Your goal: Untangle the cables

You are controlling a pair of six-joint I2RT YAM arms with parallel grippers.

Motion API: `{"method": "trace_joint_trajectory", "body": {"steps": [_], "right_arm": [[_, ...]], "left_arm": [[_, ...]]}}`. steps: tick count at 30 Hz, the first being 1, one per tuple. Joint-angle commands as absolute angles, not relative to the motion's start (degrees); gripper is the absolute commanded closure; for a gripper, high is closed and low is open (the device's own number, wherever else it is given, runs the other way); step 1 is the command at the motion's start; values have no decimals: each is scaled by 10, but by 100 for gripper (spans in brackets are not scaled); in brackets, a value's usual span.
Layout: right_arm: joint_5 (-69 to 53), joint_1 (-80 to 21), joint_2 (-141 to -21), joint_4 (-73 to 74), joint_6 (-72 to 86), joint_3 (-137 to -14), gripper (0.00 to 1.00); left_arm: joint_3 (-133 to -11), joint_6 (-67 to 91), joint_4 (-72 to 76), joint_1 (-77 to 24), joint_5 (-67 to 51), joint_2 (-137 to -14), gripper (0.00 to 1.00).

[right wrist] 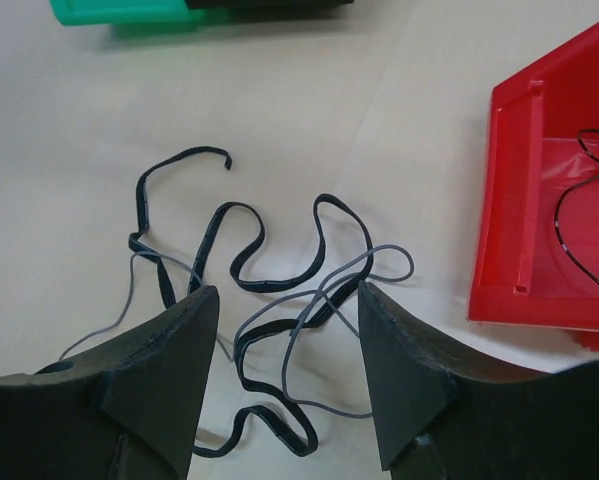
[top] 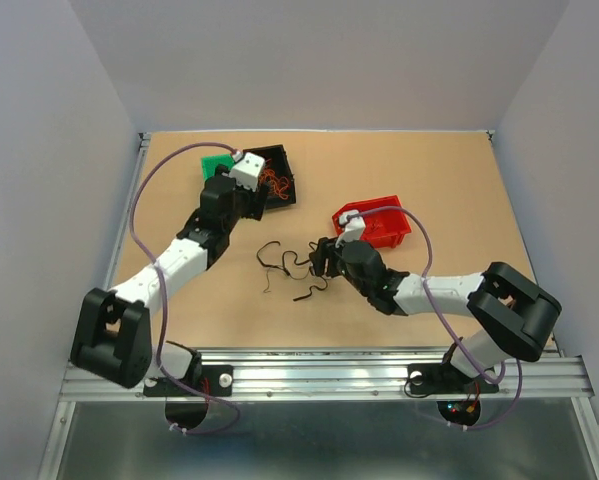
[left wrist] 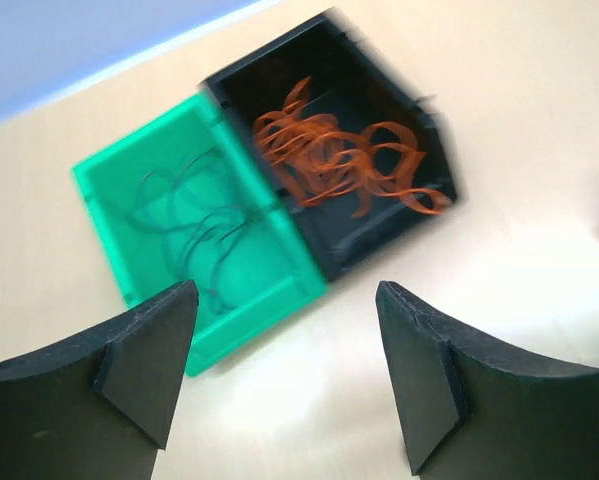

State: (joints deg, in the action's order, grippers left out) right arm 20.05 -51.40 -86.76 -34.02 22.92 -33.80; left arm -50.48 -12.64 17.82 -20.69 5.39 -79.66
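A flat black cable (right wrist: 265, 283) and a thin grey cable (right wrist: 329, 407) lie tangled on the table; in the top view they show as dark loops (top: 271, 248) mid-table. My right gripper (right wrist: 287, 320) is open just above them, its fingers astride the tangle and nothing pinched. Curly orange cables (left wrist: 329, 160) fill a black bin (left wrist: 379, 238). Thin dark wires (left wrist: 194, 235) lie in the green bin (left wrist: 259, 310) beside it. My left gripper (left wrist: 287, 310) hovers open and empty in front of both bins.
A red bin (right wrist: 509, 200) just right of the tangle holds a thin black wire (right wrist: 569, 230); from above, the red bin (top: 379, 230) sits behind my right wrist. The black bin (top: 279, 160) and green bin (top: 214, 160) stand at the back left. Grey walls surround the table.
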Motion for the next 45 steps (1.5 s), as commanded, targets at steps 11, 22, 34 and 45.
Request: {"method": "trace_joint_trajectory", "body": {"steps": [11, 22, 34, 45], "right_arm": [[221, -516, -952, -181, 254, -471, 56], [87, -523, -718, -447, 226, -243, 99], [-68, -523, -417, -482, 215, -159, 99], [137, -523, -443, -246, 105, -438, 100]], "left_arm": [[-420, -199, 276, -260, -51, -655, 17], [-412, -205, 275, -261, -81, -647, 17], [-391, -227, 276, -275, -146, -628, 17], [-386, -230, 282, -275, -151, -638, 18]]}}
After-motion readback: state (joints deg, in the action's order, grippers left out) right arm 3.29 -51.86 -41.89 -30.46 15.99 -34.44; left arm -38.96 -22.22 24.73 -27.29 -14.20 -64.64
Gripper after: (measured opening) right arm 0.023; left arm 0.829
